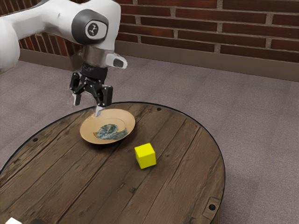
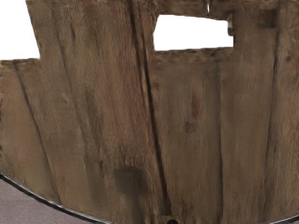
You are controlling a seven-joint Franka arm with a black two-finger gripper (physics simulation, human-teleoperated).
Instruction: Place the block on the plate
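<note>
From left to right in the exterior view: at the lower left corner, a small white shape [image 1: 13, 221], too cropped to identify, lies at the near side of a round wooden tabletop [image 1: 177, 186]. A white robot arm [image 1: 46, 18] reaches in from the upper left, ending in a black two-fingered hand [image 1: 87, 105], raised, its fingers spread wide with nothing between them. Next comes a shallow tan plate [image 1: 122, 117] with a blue-grey pattern in its middle. Just beyond it to the right, apart from it, a bright yellow block [image 1: 145, 156] sits directly on the wood. A brick wall [image 1: 196, 23] stands behind. The hand is close to the plate's far side, so lowering it too early on the way to the block could knock the rim. The block sits at an angle; if the fingers close out of line with its faces, it may twist away or be pinched by a corner. Later, letting go over the sloping rim instead of the middle could make the block slide or tip the plate. By count: one arm, one hand, two fingers, one plate, one block, one tabletop, one white corner shape.
</note>
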